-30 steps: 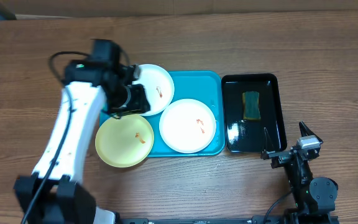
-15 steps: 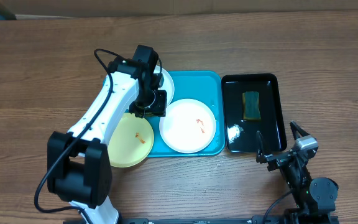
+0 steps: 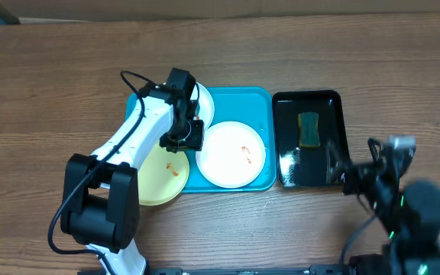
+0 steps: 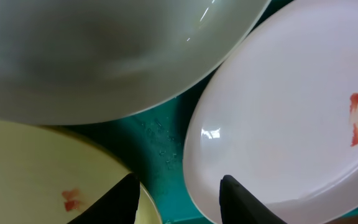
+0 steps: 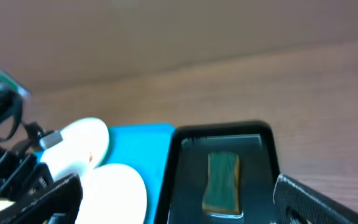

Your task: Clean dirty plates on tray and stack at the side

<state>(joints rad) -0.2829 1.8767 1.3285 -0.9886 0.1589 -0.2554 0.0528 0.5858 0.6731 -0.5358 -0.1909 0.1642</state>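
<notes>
The turquoise tray holds two white plates: the front one with an orange smear, and the back one, partly hidden by my left arm. The yellow-green plate overlaps the tray's left front edge. My left gripper is open and low over the gap between the plates. In the left wrist view, its jaws straddle bare tray, with the front white plate at right, the yellow-green plate at left and the back plate above. My right gripper is open, blurred and empty.
A glossy black tray stands right of the turquoise tray and holds a green sponge. The right wrist view shows the sponge, the black tray, the turquoise tray and my open jaws. Brown wooden table lies all round.
My left arm has swung right over the tray and settled between the plates. My right arm has lifted, now blurred by motion.
</notes>
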